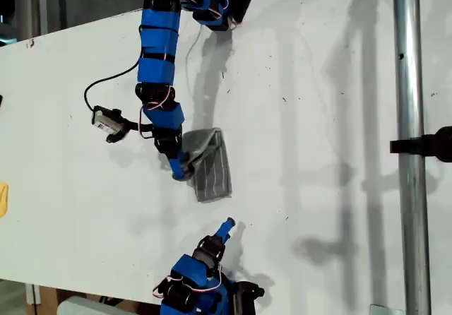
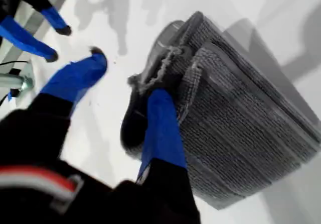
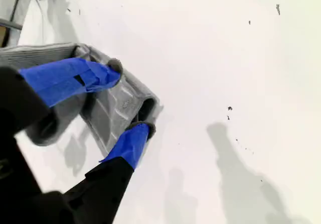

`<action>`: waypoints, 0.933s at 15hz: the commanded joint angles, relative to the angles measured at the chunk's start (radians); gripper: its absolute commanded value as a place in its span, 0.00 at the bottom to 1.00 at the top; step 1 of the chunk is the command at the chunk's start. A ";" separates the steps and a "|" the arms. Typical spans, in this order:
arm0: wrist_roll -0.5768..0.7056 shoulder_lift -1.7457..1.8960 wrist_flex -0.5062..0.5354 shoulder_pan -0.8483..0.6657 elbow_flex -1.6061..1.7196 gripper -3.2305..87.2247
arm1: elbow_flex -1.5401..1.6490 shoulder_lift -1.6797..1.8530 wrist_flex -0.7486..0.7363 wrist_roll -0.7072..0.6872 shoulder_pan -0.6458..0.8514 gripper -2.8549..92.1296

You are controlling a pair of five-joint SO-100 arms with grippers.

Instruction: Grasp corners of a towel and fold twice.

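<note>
Near the table's (image 1: 318, 117) middle, my first gripper (image 2: 125, 91) stands released beside the folded towel (image 1: 210, 165); lifting could snag layers. My second gripper (image 3: 131, 96) hangs released.

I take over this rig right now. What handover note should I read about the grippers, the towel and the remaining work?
My first gripper: jaws open, one finger against the towel's edge, the other over bare table.
My second gripper: jaws open, holding nothing, pointing at the towel but apart from it in the exterior view.
The towel: lies on the white table as a small rectangle; the first wrist view shows several stacked layers.
Done: the folding looks only partly finished, though I cannot count the folds for certain.
Left: probably to lay the raised flap down, back both arms away without dragging the layers, then check that the stack lies flat.
</note>
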 commanded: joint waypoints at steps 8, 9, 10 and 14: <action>-0.017 0.322 -0.426 -0.161 0.469 0.12 | 0.965 1.068 0.081 0.193 -0.034 0.07; -0.037 0.472 -0.434 -0.189 0.571 0.11 | 1.091 1.266 0.176 0.224 -0.031 0.04; -0.015 0.627 -0.433 -0.213 0.660 0.09 | 1.164 1.404 0.288 0.249 -0.032 0.03; -0.072 1.163 -0.222 -0.272 0.907 0.05 | 1.450 1.833 0.538 0.314 -0.035 0.03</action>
